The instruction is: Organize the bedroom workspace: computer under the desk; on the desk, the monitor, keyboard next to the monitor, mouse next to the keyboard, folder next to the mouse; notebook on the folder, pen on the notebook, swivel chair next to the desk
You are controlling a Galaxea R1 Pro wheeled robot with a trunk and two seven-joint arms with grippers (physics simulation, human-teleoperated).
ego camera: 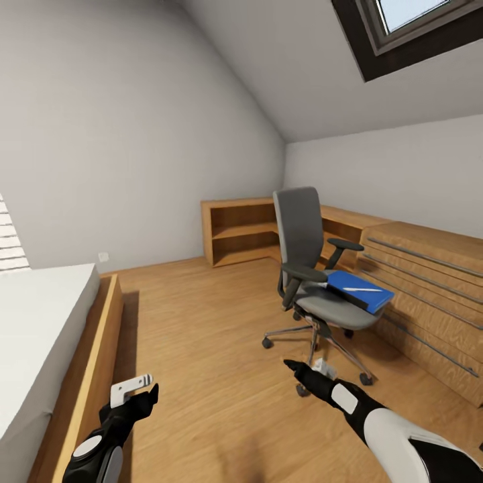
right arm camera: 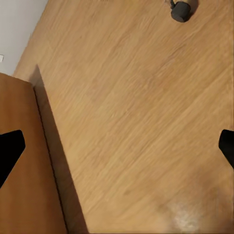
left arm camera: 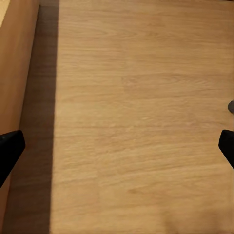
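The swivel chair [ego camera: 312,268] stands at about 1 o'clock ahead, near the wooden chest [ego camera: 429,302]. On its seat lies the blue folder [ego camera: 359,290] with the white pen [ego camera: 355,290] across it, so that stack waits to be carried to the desk. The left gripper [ego camera: 137,389] at 7 o'clock and the right gripper [ego camera: 302,372] at 5 o'clock hang low over bare floor [ego camera: 201,335], both spread wide and holding nothing, likely kept free for travelling.
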